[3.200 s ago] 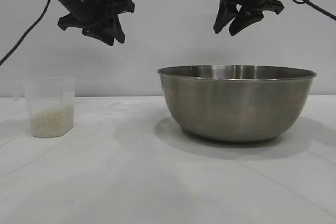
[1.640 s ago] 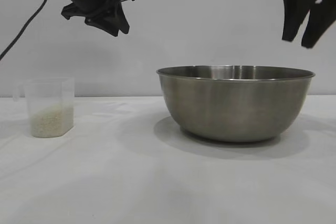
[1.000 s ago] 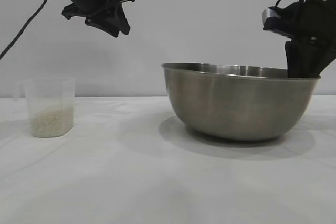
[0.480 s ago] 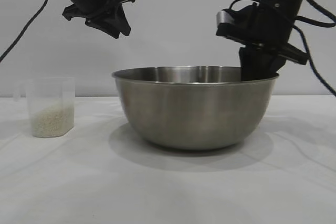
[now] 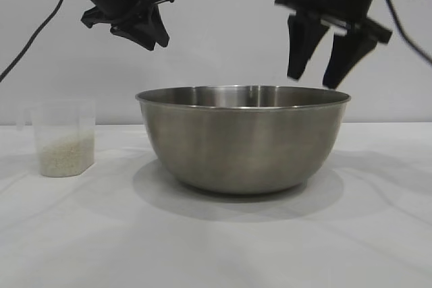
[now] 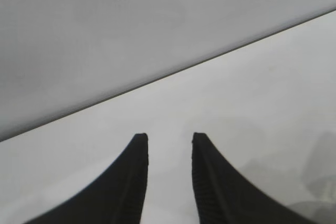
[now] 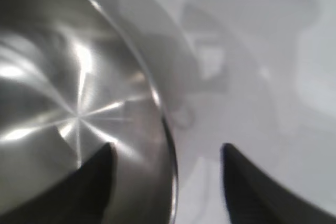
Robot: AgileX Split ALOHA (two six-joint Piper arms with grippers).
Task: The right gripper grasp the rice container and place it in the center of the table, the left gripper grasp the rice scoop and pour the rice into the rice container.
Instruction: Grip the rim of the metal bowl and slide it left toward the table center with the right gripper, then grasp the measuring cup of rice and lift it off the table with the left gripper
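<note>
The rice container (image 5: 243, 141), a wide steel bowl, stands on the white table (image 5: 216, 247) near its middle. My right gripper (image 5: 314, 80) hangs open just above the bowl's right rim, touching nothing. In the right wrist view that rim (image 7: 163, 114) runs below the gap between the right gripper's (image 7: 168, 150) spread fingers. The rice scoop (image 5: 64, 138), a clear cup with rice (image 5: 65, 156) in its bottom, stands at the far left. My left gripper (image 5: 150, 37) hovers high between the scoop and the bowl. The left wrist view shows the left gripper (image 6: 168, 139) narrowly open and empty.
Bare white tabletop (image 5: 115, 220) lies between the scoop and the bowl and along the front. A plain grey wall (image 5: 223, 32) stands behind the table. Black cables hang from both arms.
The right gripper came down on the bowl's right rim, drew the bowl leftward to the middle, then let go and rose above the rim. The left gripper has shifted only slightly.
</note>
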